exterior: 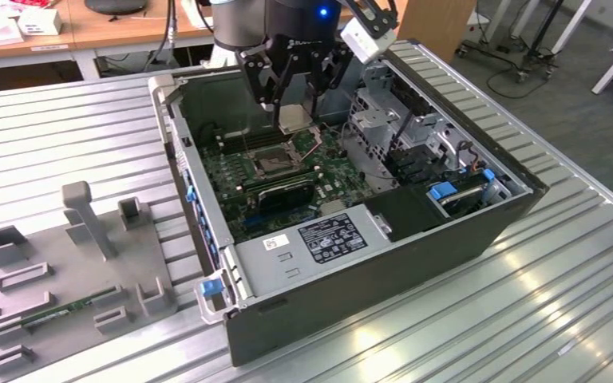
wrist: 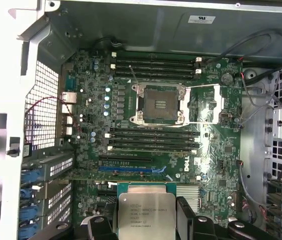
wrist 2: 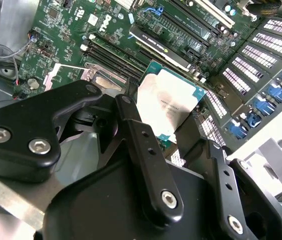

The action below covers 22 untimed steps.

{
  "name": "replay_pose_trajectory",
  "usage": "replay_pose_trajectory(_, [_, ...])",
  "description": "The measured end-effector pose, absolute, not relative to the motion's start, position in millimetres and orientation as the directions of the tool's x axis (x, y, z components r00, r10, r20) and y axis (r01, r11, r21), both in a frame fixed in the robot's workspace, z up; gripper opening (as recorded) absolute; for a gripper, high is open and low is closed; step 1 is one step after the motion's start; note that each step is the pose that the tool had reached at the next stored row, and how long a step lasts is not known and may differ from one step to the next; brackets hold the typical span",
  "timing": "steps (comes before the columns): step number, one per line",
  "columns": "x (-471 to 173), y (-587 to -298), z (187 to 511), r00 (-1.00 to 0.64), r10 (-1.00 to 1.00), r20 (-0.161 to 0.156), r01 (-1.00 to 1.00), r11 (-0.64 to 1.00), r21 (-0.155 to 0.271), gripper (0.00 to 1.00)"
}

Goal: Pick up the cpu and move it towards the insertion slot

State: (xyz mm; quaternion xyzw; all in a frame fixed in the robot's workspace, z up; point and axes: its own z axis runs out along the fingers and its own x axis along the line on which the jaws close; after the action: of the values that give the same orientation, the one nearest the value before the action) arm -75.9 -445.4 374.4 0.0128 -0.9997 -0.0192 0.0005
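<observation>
No print can be read.
Tiny marks cover the silvery square cpu point(wrist: 146, 216); in the exterior view a black-and-white label point(exterior: 331, 237) lies five o'clock of the dark square insertion slot point(exterior: 271, 163).

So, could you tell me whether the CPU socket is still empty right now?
Empty: the insertion slot shows its bare dark centre, while the cpu sits in the gripper above the board.

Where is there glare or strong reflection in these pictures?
In the exterior view, bright reflections lie on the ribbed metal table. In the second wrist view, the cpu top shines pale, held in the hand. In the first wrist view, the insertion slot stays dark.
</observation>
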Motion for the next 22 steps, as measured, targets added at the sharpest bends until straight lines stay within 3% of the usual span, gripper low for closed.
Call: replay_pose_trajectory(22, [-75.8,-405.2,368.5,-1.0,-0.026,0.0,-0.026,0.999,0.038,0.55])
